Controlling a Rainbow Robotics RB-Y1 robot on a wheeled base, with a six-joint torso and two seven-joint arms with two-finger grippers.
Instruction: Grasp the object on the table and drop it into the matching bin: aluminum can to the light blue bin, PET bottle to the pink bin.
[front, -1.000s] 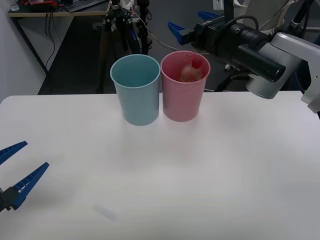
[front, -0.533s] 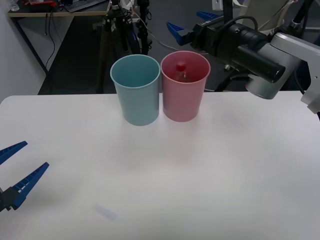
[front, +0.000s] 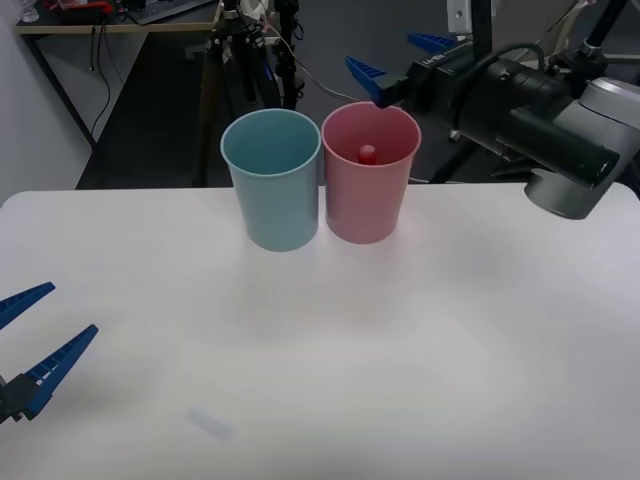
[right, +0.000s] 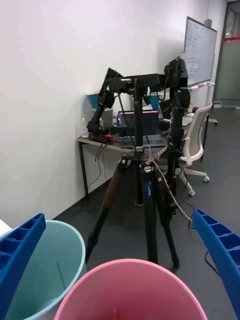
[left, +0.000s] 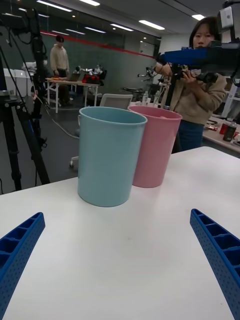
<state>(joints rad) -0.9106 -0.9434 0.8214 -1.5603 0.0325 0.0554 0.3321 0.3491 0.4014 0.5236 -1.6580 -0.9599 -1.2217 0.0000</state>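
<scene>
- Right jaws (front: 400, 60) stand wide apart and hold nothing; I see their two blue ribbed fingers (right: 17, 252) spread to either side in the right wrist view, with open air between them
- those right jaws hang above and just behind the far rim of the pink bin (front: 369, 185); the black arm reaches in from the right side of the front view
- directly below and in front of the right jaws, the PET bottle (front: 367, 154) sits inside the pink bin; I can make out its red cap down in the bin's mouth, and the rest of the bottle is hidden by the bin wall
- from the right wrist view the pink bin's rim lies between the two fingers, and the light blue bin (right: 47, 270) is just beside it, next to one finger
- the light blue bin and the pink bin stand upright on the bench (front: 420, 340), side by side and touching or nearly so
- left jaws (front: 35, 335) are also wide open and hold nothing; they wait well above the near left corner of the bench, well apart from both bins
- ahead of the left jaws, in the left wrist view, the light blue bin stands nearer and the pink bin just behind it; both lie between the two spread fingers (left: 217, 262)
</scene>
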